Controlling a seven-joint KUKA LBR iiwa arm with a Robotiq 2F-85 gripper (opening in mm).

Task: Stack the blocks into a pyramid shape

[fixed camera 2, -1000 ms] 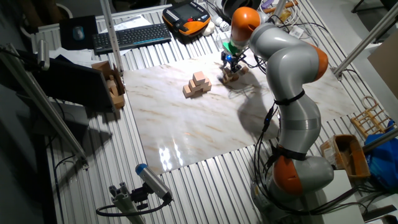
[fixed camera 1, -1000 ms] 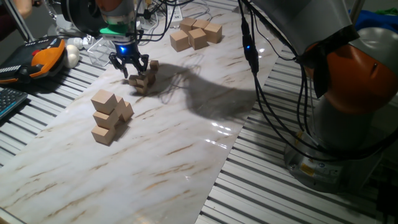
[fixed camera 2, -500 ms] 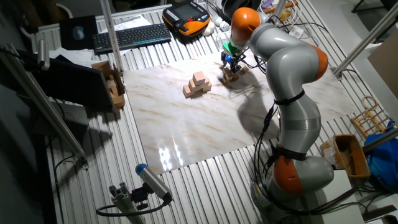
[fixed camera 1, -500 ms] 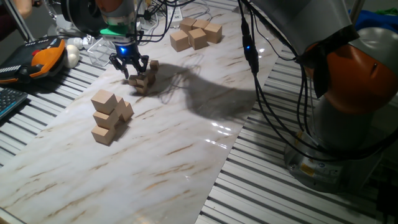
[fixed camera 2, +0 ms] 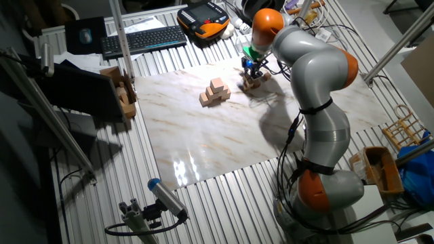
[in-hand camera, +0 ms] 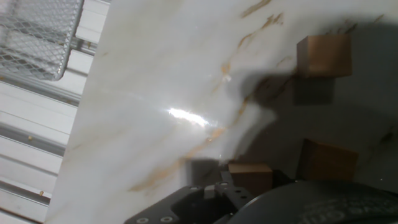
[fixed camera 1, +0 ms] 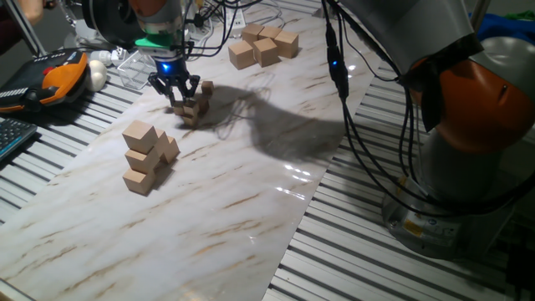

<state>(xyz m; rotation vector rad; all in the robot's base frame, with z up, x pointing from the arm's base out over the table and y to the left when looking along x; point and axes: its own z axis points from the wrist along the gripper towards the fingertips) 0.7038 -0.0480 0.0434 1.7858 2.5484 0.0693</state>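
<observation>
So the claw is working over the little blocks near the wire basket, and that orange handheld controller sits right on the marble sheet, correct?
Not quite. The gripper is over the tiny blocks, but the orange controller lies on the slatted metal table beside the marble sheet, not on it, as one fixed view shows.

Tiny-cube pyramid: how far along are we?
Partly built. A small heap of tiny blocks sits stacked under the tool, and one tiny cube lies apart beside it, not yet added. The tool hovers right at the heap; it grips a block. In the hand view two cubes stand separate on the marble board. Left: place the loose cube and top off.
</observation>
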